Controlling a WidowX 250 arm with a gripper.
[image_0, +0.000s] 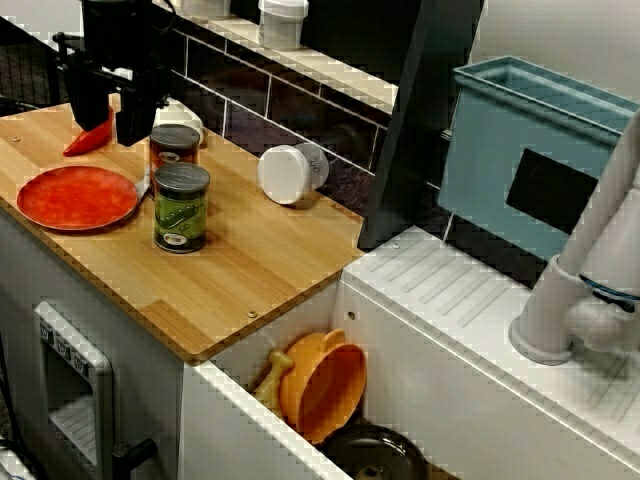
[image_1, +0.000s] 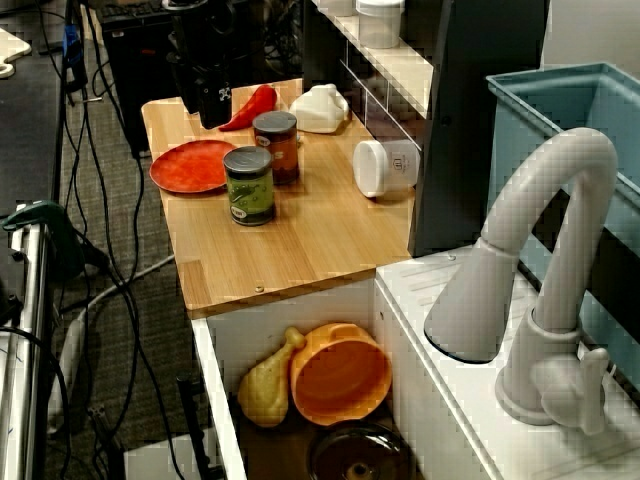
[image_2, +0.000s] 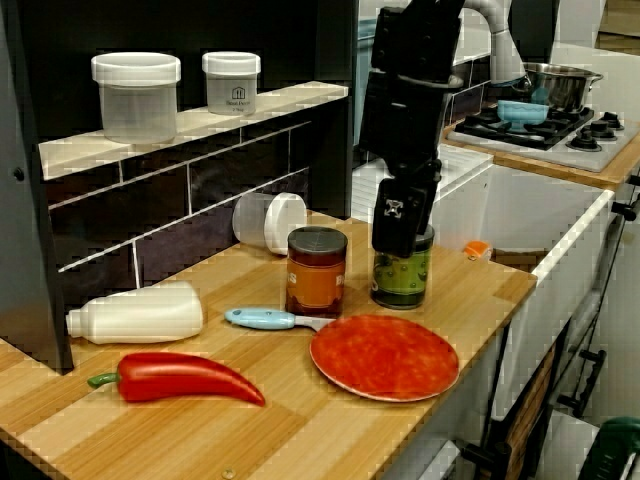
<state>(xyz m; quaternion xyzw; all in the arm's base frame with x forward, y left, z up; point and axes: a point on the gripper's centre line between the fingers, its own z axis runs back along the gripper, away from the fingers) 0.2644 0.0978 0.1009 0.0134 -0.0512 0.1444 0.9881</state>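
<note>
The gripper (image_0: 112, 128) hangs above the wooden counter (image_0: 260, 265), its fingers mostly open and gripping nothing, touching nothing. Below it lie a red pepper (image_2: 180, 378) and an orange plate (image_0: 77, 197). Just beside it stands a brown can (image_0: 174, 146), with a green can (image_0: 181, 208) next to that. A white tub (image_0: 290, 173) lies on its side by the tiled wall. The sink (image_0: 400, 330) holds an orange bowl (image_0: 325, 385), and a white faucet (image_0: 590, 260) rises beyond.
</note>
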